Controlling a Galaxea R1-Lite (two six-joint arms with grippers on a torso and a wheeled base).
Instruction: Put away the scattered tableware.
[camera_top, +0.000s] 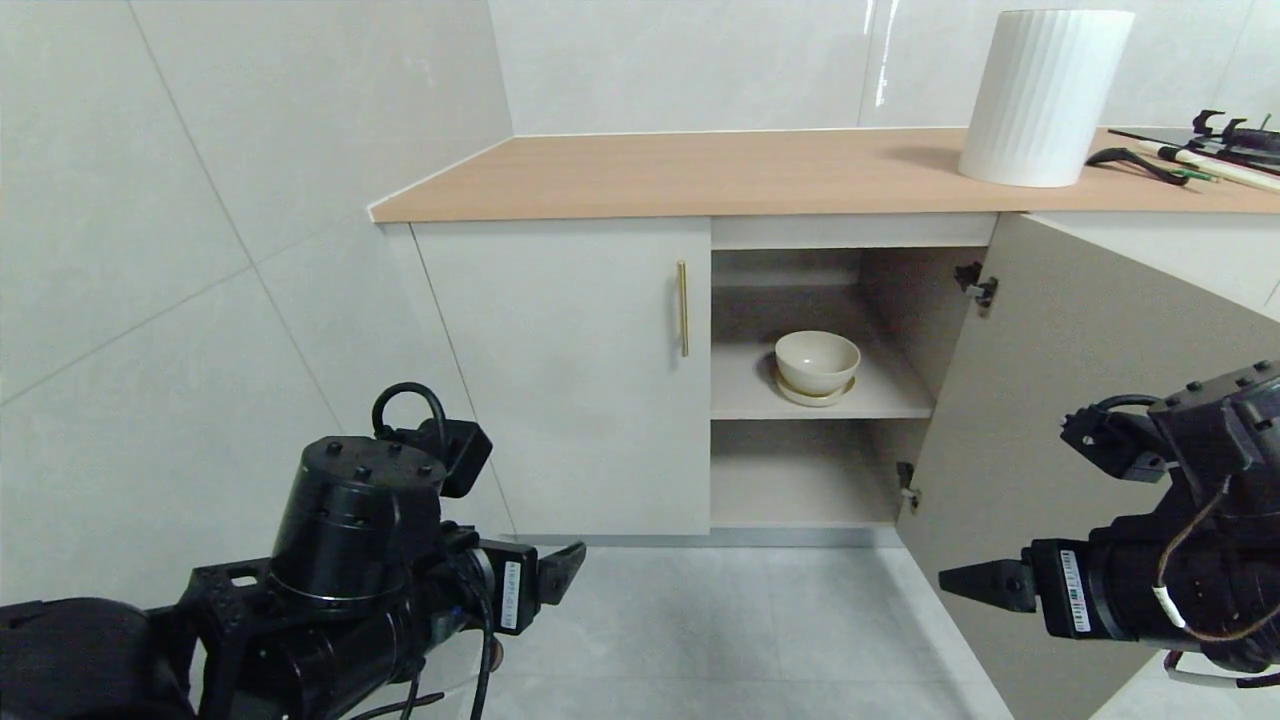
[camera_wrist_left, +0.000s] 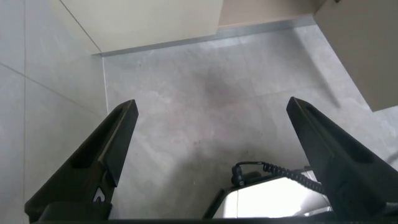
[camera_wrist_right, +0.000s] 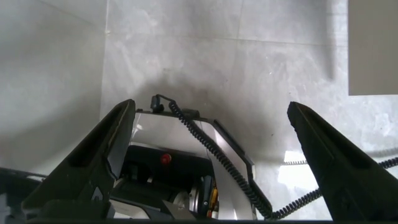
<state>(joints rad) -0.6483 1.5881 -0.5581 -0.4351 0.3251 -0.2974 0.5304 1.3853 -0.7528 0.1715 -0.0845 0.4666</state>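
A cream bowl (camera_top: 817, 362) sits on a small cream plate (camera_top: 812, 393) on the middle shelf (camera_top: 870, 395) of the open cabinet. Low down at the left, my left gripper (camera_top: 555, 575) hangs over the floor well in front of the cabinet. In the left wrist view the left gripper (camera_wrist_left: 211, 107) is open with only floor tiles between its fingers. My right gripper (camera_top: 965, 582) is low at the right, beside the open door. The right wrist view has this gripper (camera_wrist_right: 211, 107) open too, holding nothing.
The right cabinet door (camera_top: 1060, 420) is swung wide open toward me; the left door (camera_top: 570, 370) with a gold handle (camera_top: 683, 308) is closed. On the wooden countertop (camera_top: 700, 170) stand a white ribbed cylinder (camera_top: 1045, 95) and some utensils (camera_top: 1200, 155). A tiled wall (camera_top: 180, 250) lies on the left.
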